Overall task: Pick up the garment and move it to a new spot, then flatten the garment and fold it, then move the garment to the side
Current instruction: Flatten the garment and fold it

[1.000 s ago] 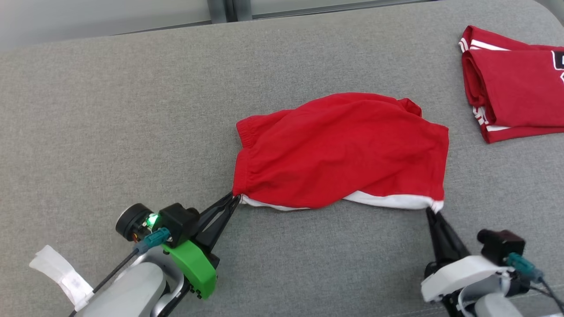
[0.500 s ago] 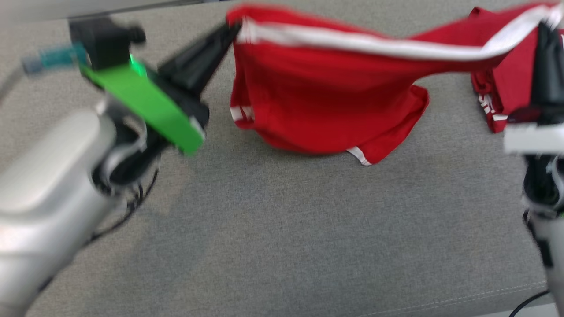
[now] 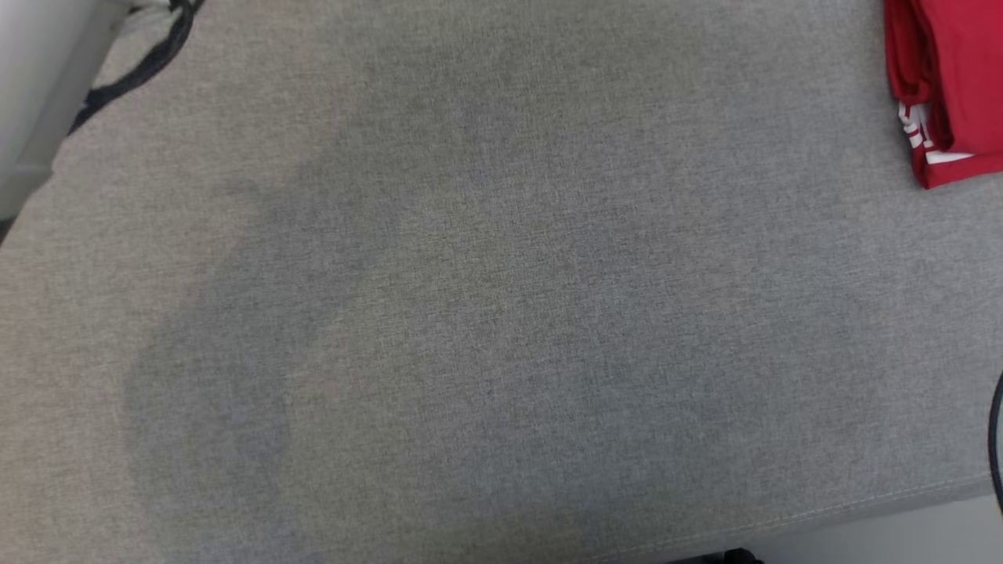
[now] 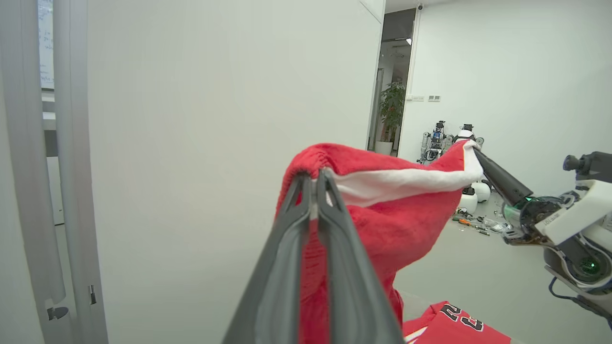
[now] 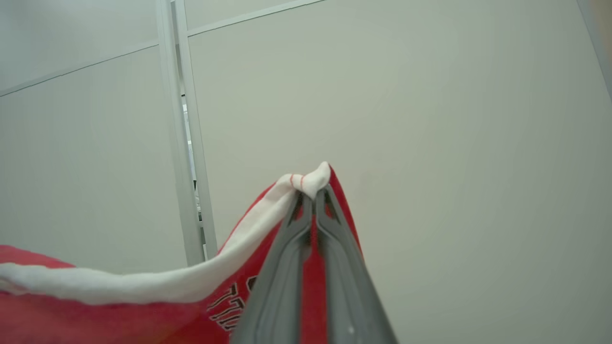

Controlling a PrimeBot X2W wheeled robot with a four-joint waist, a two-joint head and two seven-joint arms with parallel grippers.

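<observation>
The garment, red with a white-trimmed edge, hangs in the air, stretched between my two grippers. In the left wrist view my left gripper is shut on its gathered red corner. Across from it, my right gripper pinches the far end of the white trim. In the right wrist view the right gripper is shut on that white corner, and the garment sags away to the lower left. Black lettering shows on the cloth beside the fingers.
A grey fabric surface spreads below in the head view. A second red garment, folded, lies at its far right and also shows as folded red cloth. A black cable crosses the top left corner. White walls stand behind.
Both grippers have raised the garment off the grey surface by its white-trimmed edge and gone up out of the head view. The head view itself has shifted.
</observation>
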